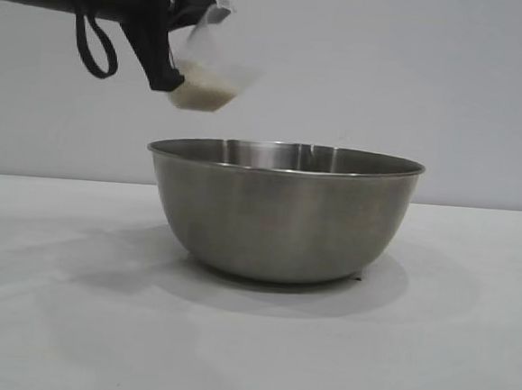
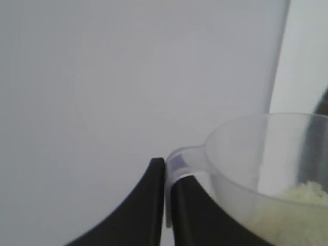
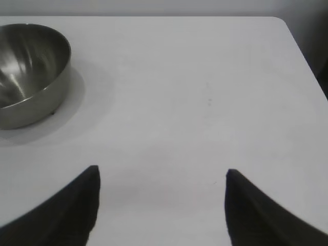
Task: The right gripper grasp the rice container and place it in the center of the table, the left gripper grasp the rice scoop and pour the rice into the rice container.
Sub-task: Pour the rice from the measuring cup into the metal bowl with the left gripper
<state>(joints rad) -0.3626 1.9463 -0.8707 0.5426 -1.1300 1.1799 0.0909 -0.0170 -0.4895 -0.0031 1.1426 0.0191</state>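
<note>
The rice scoop, a clear plastic cup, is held tilted above the near-left rim of the rice container, its handle pinched between the closed jaws of the left gripper. The left wrist view shows the handle clamped and the rice heaped inside. The empty steel bowl interior is shown by the right wrist view, where the right gripper is seen spread wide, well apart, over the white table. A pale wall is seen behind.

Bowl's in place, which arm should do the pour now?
Left. The left gripper is shut on the rice scoop, tilted with rice above the rice container. The right gripper hangs open and empty over the table, away from it.
</note>
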